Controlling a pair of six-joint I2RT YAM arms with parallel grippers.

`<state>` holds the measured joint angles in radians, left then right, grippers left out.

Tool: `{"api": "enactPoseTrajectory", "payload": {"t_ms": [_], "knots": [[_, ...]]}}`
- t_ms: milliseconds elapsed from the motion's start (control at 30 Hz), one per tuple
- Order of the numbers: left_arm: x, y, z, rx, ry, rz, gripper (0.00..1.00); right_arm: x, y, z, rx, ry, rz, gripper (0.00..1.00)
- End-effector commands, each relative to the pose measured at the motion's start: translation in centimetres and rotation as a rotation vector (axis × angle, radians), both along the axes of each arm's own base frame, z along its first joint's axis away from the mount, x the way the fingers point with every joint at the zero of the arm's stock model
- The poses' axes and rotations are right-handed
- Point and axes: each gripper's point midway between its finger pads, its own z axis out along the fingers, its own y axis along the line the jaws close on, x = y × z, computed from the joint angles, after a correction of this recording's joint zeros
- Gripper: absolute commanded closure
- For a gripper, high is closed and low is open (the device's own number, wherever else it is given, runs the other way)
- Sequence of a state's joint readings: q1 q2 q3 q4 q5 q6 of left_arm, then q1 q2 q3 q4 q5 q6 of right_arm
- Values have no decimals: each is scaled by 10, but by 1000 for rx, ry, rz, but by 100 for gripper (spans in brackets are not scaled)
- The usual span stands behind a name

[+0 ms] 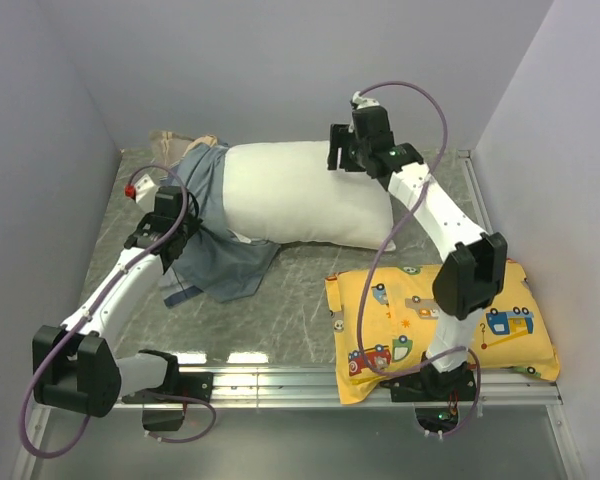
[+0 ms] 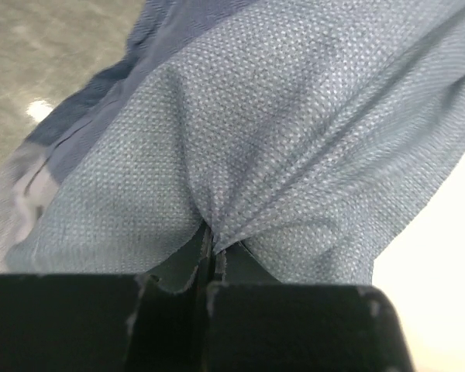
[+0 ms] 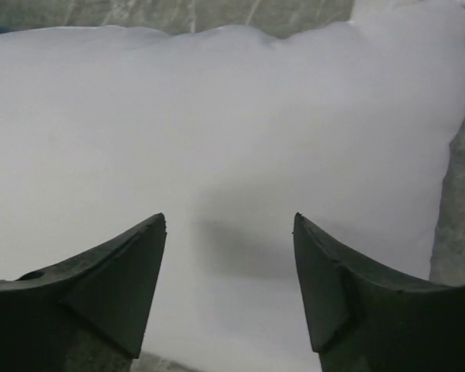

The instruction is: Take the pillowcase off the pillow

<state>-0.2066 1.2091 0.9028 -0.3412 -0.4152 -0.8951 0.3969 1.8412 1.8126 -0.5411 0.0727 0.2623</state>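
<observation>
Though left pincer (image 2: 209, 260) tight on pillowcase (image 2: 294, 139), right pincer (image 3: 229, 219) agape above pillow (image 3: 217, 116), yellow cushion (image 1: 380, 335) near

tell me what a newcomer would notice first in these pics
The big white pillow lies across the far middle of the table, mostly bare, with the blue-grey pillowcase bunched over its left end. The left gripper is pinched shut on that fabric, while the right gripper hangs open over the pillow's right part. A bright yellow vehicle-print pillow sits at the near right.
</observation>
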Motion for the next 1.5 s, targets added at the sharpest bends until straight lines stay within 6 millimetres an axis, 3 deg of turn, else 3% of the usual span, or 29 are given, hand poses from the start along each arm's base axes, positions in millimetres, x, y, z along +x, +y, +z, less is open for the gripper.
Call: {"api": "enactPoseTrajectory", "payload": {"t_ms": [0,67,133,233,333,367,467,500,533,567,600,633,667,733,767,833,867,933,1033,1133,1200,1267,1300,1367,1433,1467], "knots": [[12,-7,27,20,-108,-17,100,-44,36,58,-62,-193,108,22],[13,-10,27,17,-110,-30,100,-61,56,50,-64,-211,187,19],[16,-11,25,17,-105,-33,99,-82,96,44,-73,-231,307,17],[19,-14,24,9,-100,-38,100,-106,141,15,-131,-205,422,16],[22,-14,26,7,-105,-35,100,-96,163,-18,-177,-172,425,13],[23,-15,28,1,-112,-38,100,-88,172,-40,-192,-141,431,12],[26,-16,38,2,-132,-43,100,-76,175,-85,-270,-66,409,15],[28,-15,41,10,-135,-40,100,-68,167,-94,-309,-67,364,17],[31,-12,45,18,-130,-32,100,-65,155,-105,-351,-34,329,36],[32,-9,47,33,-124,-29,100,-50,139,-110,-363,-14,270,64],[36,-5,55,42,-132,-17,100,-42,126,-110,-349,6,204,93],[38,6,52,49,-115,9,100,-36,111,-108,-337,23,169,100],[40,13,54,40,-113,20,100,-25,82,-98,-312,29,102,100],[45,40,58,9,-124,82,100,-20,47,-78,-246,25,14,100],[46,49,61,-2,-133,104,100,-11,18,-72,-210,30,-62,100],[51,80,64,-19,-145,169,100,-14,-10,-67,-182,41,-118,100],[52,90,65,-17,-141,192,100,-16,-25,-49,-159,12,-148,100],[57,118,66,-9,-126,257,100,-22,-51,-36,-139,-4,-204,100],[66,142,64,16,-94,298,100,-28,-66,-22,-96,-35,-230,100],[88,124,70,-21,-116,182,99,-33,-43,-17,-33,-35,-145,100],[104,89,84,-53,-172,25,99,-39,-20,-16,18,-25,-70,100],[109,73,95,-14,-175,-23,89,-47,4,-13,47,-32,-18,100],[115,56,107,-2,-196,-76,83,-50,12,-14,68,-27,9,100],[118,41,111,23,-177,-143,70,-55,30,-13,115,-31,49,100],[121,28,120,43,-172,-195,56,-54,41,-18,131,-17,71,100],[121,12,128,51,-182,-229,52,-56,48,-19,138,-12,85,100]]}}
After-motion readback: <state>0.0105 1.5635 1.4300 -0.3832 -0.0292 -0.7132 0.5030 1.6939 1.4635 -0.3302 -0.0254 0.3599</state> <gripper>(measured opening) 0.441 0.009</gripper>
